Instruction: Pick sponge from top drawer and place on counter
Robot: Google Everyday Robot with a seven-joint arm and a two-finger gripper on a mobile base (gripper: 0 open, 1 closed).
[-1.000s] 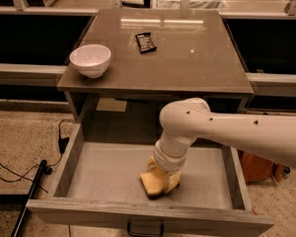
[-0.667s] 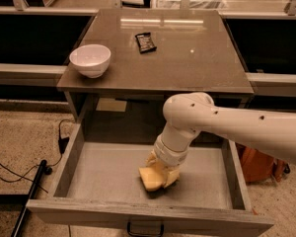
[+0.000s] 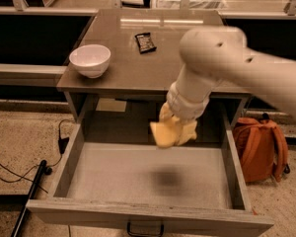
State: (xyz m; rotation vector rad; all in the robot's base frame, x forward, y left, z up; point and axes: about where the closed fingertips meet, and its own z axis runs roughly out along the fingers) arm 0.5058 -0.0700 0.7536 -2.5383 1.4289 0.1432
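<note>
The top drawer (image 3: pixel 69 162) stands pulled open, its grey bottom bare with a shadow in the middle. My gripper (image 3: pixel 175 127) hangs above the drawer's back half, just below the front edge of the counter (image 3: pixel 128 58). It is shut on the pale-yellow sponge (image 3: pixel 164 134), which is held in the air well clear of the drawer bottom. My white arm comes in from the right and hides part of the counter's right side.
A white bowl (image 3: pixel 90 59) stands at the counter's front left. A small dark packet (image 3: pixel 145 42) lies near the counter's middle. An orange backpack (image 3: pixel 260 147) sits on the floor right of the drawer. Cables and a dark pole lie on the floor at left.
My gripper has risen from the drawer bottom with the sponge in it, up to about the level of the counter's front edge. The arm now fills more of the view.
</note>
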